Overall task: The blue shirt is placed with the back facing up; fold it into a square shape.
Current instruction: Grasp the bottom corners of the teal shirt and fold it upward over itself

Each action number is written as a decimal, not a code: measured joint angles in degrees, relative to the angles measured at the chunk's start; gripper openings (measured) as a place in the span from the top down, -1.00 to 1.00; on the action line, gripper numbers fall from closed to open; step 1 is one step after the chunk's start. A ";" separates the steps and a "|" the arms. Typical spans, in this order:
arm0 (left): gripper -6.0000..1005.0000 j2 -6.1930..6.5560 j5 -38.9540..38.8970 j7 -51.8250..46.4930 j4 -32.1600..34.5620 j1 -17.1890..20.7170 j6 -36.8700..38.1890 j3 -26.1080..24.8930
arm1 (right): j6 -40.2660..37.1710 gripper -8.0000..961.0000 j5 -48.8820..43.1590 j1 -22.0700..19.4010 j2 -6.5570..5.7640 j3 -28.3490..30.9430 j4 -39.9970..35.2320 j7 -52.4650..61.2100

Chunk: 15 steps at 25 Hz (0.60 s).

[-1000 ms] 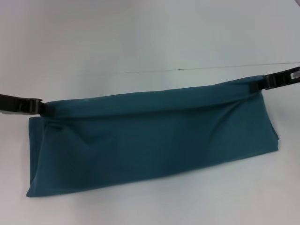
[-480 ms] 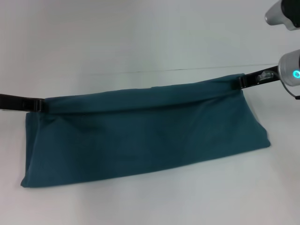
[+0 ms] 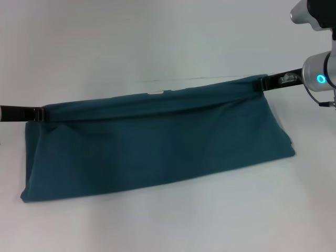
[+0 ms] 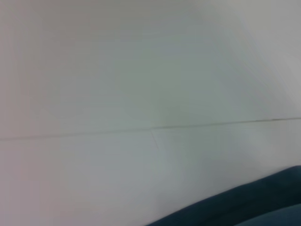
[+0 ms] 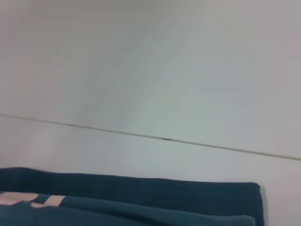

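No text, label, brand or number can be read. On the shirt (image 5: pixel 141 200), the right wrist view shows only pale fragments of lettering at one edge, too cut off to make out any letter.

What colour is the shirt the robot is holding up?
The blue shirt is a plain dark teal-blue, seen best in the head view.

The blue shirt (image 5: pixel 141 197) fills the lower part of the frame as a folded band with a pale patch at the lower left, on a white surface (image 5: pixel 155 70) crossed by a thin dark seam.
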 joint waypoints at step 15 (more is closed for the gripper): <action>0.74 -0.86 -0.51 -1.53 -3.80 0.33 -11.42 -1.71 | 12.05 0.66 4.72 1.58 -0.09 -0.18 5.94 -0.50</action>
